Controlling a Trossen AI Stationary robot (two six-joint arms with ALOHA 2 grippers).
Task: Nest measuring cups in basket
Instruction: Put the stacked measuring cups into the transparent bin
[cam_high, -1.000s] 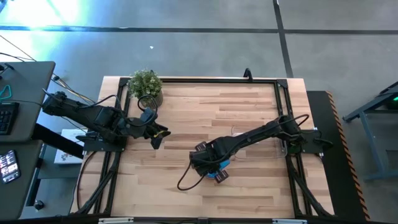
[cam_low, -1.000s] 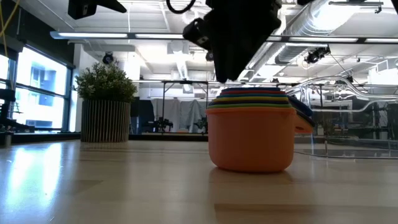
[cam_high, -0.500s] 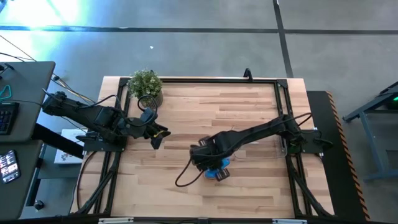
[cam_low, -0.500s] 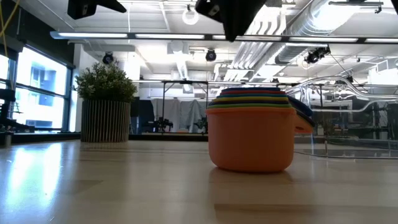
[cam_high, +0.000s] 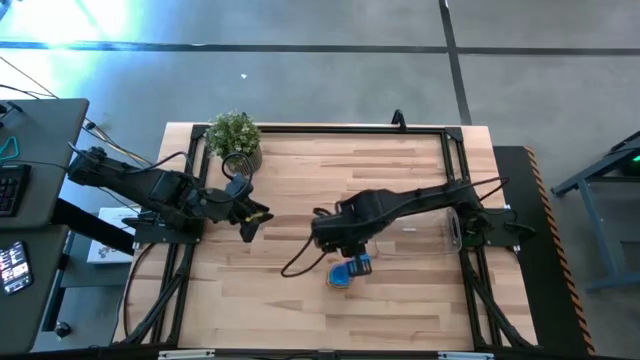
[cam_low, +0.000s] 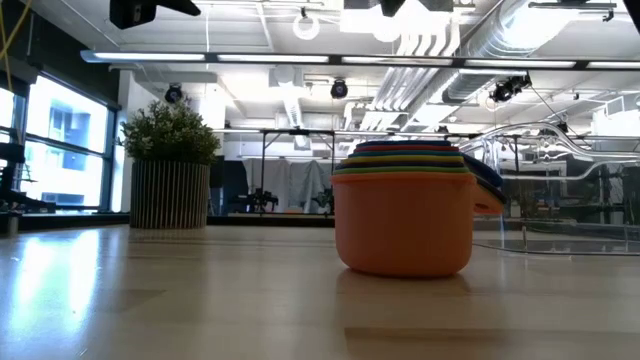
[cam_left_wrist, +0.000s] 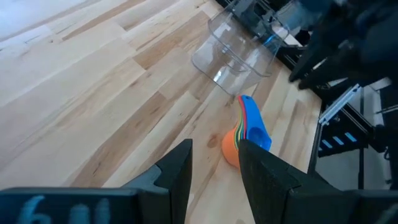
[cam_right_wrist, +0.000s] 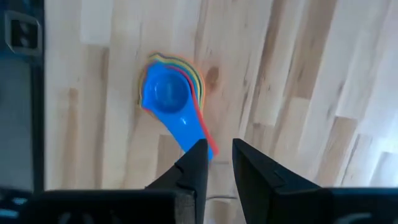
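The wooden bench (cam_high: 300, 190) fills most of what I see from here, framed by dark rails. Near its right edge the clear basket (cam_high: 425, 228) sits with nothing visible in it. At the far left corner stands a potted plant (cam_high: 234, 133). The measuring cups (cam_high: 345, 272) are stacked one inside another on bare wood, orange outermost and blue on top, blue handle sticking out; they rest apart from the basket. The right end effector (cam_high: 330, 238) hovers just beside the stack, fingers narrow with a slim gap, holding nothing. The left end effector (cam_high: 255, 215) waits near the plant, fingers parted and holding nothing.
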